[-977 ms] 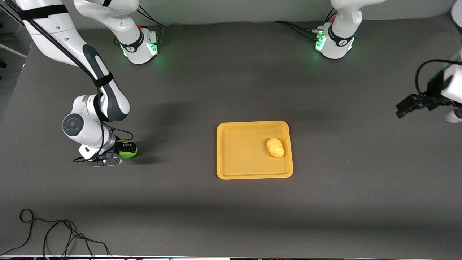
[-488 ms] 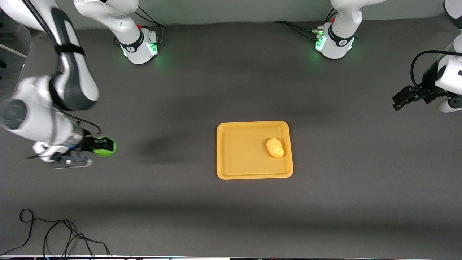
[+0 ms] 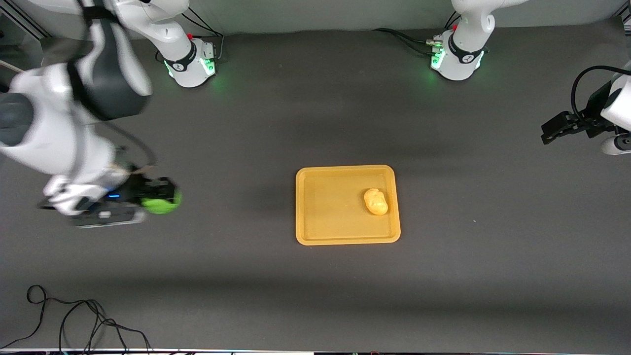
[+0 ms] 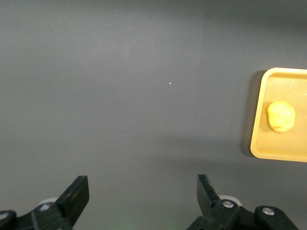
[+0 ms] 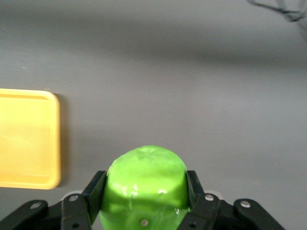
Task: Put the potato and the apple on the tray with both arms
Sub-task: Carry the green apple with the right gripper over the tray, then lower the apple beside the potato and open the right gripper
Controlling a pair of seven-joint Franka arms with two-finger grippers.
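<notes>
The orange-yellow tray [image 3: 315,231] lies at the table's middle, with the yellow-orange potato [image 3: 375,201] in it near the rim toward the left arm's end. My right gripper [image 3: 165,199] is shut on the green apple [image 3: 160,204] and holds it in the air over bare table toward the right arm's end. In the right wrist view the apple [image 5: 146,184] fills the jaws, with a tray corner [image 5: 29,139] to one side. My left gripper [image 3: 549,134] is open and empty over the left arm's end of the table. Its wrist view shows the gripper [image 4: 141,199], tray [image 4: 261,120] and potato [image 4: 281,116].
Black cables [image 3: 74,320] lie coiled at the table's front edge toward the right arm's end. The two arm bases [image 3: 190,61] [image 3: 456,59] stand along the back. The table is a dark grey mat.
My right gripper has lifted the apple off the table, swung outward, then come back toward the tray. The left gripper has drifted slightly near the table's end. Potato and tray have not moved.
</notes>
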